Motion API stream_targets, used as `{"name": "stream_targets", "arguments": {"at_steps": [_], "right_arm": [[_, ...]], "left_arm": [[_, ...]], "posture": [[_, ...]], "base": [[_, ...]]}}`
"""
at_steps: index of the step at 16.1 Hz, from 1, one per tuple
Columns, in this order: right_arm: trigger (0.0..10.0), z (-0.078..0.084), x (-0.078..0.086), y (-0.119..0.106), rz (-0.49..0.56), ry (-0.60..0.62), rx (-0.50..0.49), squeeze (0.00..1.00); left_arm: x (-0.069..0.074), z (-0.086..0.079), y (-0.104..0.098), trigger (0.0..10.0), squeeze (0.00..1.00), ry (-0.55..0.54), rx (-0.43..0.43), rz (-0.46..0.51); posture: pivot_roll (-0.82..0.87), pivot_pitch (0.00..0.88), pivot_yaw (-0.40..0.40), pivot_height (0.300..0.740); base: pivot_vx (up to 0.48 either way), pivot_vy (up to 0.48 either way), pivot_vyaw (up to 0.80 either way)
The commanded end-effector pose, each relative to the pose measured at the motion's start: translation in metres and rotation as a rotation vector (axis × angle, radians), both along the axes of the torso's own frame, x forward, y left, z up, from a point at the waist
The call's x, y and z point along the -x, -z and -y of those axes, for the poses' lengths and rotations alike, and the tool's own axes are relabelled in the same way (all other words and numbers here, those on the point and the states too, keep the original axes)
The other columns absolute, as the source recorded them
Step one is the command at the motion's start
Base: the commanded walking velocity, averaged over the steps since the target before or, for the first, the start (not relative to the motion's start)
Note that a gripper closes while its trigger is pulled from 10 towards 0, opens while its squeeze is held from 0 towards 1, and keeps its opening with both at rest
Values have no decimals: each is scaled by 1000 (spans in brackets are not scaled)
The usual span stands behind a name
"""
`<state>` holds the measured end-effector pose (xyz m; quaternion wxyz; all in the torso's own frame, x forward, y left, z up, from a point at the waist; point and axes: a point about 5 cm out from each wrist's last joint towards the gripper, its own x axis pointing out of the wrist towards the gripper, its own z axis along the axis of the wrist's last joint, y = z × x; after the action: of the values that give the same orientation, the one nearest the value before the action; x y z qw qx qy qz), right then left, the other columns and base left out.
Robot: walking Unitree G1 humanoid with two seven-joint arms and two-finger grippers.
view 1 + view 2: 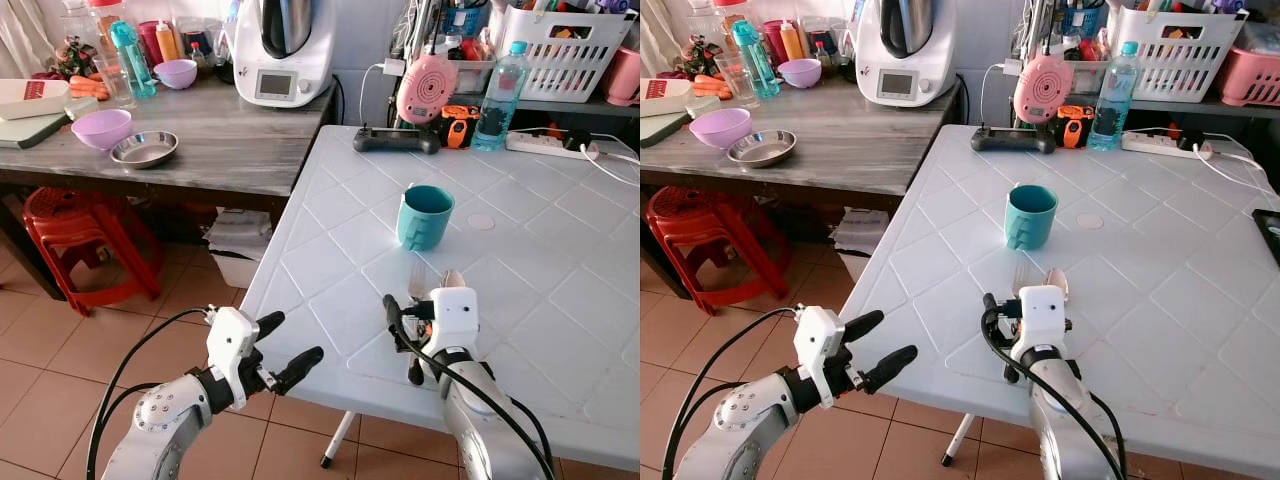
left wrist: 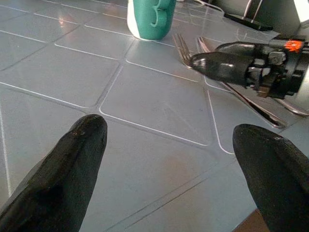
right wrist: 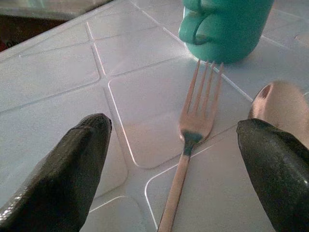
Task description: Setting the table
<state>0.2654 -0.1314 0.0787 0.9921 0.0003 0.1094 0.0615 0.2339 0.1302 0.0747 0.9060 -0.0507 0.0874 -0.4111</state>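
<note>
Right gripper (image 3: 178, 159) fingers spread wide, holding nothing, straddling the fork (image 3: 193, 130) lying on the bench (image 1: 560, 300) just before the teal cup (image 1: 424, 216); spoon (image 3: 280, 108) beside fork. Left gripper (image 1: 285, 350) fingers released, empty, off bench edge.

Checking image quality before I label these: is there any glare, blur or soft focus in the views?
Left eye view: sharp, evenly lit. Right wrist view: the fork is crisp, the near fingertips soft, the spoon catches a glint. Left wrist view: sheen on the table.
</note>
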Motion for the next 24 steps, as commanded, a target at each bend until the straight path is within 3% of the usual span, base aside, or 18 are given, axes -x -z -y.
{"name": "stream_targets", "arguments": {"at_steps": [1,4,5,6,7,14,17,21,24], "right_arm": [[10000,-5,-3,1,-24,-14,-16,0],[10000,-8,-7,7,-98,-3,-42,0],[9176,-10,-6,8,-104,-17,-41,0],[6157,-11,-6,10,-115,-22,-46,0],[0,-15,-5,13,-148,-40,-57,0],[0,-5,10,23,-262,-17,-46,0],[0,6,18,30,-303,20,-22,0],[0,7,20,31,-320,34,-27,0],[0,8,20,32,-325,57,-40,0]], "left_arm": [[-1,0,-2,10000,0,11,-4,3],[2,1,0,10000,0,30,-3,-6],[3,1,1,10000,0,32,-3,-7],[3,1,1,10000,0,33,-3,-8],[4,2,2,10000,0,37,-5,-8],[5,5,0,10000,0,58,-3,-2],[7,12,-5,10000,0,163,-10,9],[8,13,-7,10000,0,206,-12,1],[3,11,-8,10000,0,161,-47,41]], "posture": [[94,2,40,740],[95,4,39,740],[96,5,39,740],[96,5,39,740],[96,6,39,740],[93,9,41,740],[88,8,42,740],[81,9,46,740],[83,10,45,740]], "base": [[0,0,0],[0,0,0],[0,0,0],[0,0,0],[0,0,0],[0,0,0],[0,0,0],[0,0,0],[0,0,0]]}}
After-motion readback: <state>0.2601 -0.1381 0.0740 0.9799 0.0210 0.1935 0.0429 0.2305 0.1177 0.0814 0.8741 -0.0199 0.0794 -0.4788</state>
